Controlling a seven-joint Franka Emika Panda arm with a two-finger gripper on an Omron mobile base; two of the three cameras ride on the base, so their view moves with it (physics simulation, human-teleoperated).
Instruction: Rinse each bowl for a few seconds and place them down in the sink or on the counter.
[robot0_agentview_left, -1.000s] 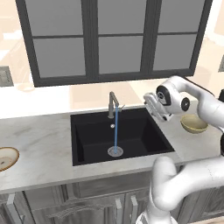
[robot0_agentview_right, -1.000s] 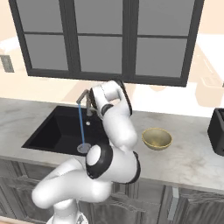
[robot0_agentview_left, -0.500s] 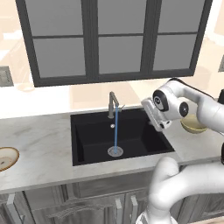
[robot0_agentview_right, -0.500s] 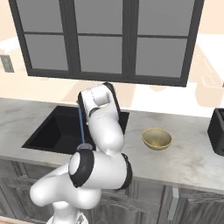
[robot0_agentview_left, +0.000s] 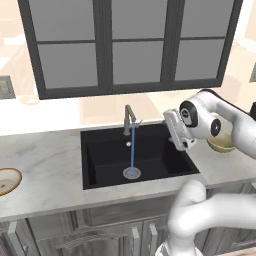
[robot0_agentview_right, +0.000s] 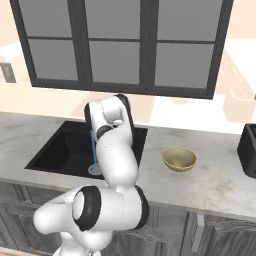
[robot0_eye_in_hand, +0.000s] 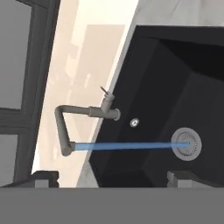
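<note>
The olive-yellow bowl (robot0_agentview_right: 179, 158) stands upright on the counter (robot0_agentview_right: 215, 185) to the right of the sink (robot0_agentview_right: 55, 150); in the left base view this bowl (robot0_agentview_left: 222, 143) is partly hidden behind my arm. The shallow tan-rimmed bowl (robot0_agentview_left: 7, 181) lies on the counter (robot0_agentview_left: 50, 160) at the far left edge. My gripper (robot0_agentview_left: 173, 133) hangs over the right edge of the black sink (robot0_agentview_left: 105, 150) and faces the basin. In the hand view the gripper (robot0_eye_in_hand: 113, 178) is open with nothing between its fingertips (robot0_eye_in_hand: 43, 177).
The grey faucet (robot0_agentview_left: 129, 118) runs, and a blue stream of water (robot0_agentview_left: 132, 150) falls onto the silver drain (robot0_agentview_left: 131, 173). Dark-framed windows rise behind the counter. A dark appliance (robot0_agentview_right: 248, 150) stands at the far right of the worktop.
My hand has turned and dropped a little from beside the olive bowl toward the sink's right edge. Both bowls lie where they were, and the water keeps running.
</note>
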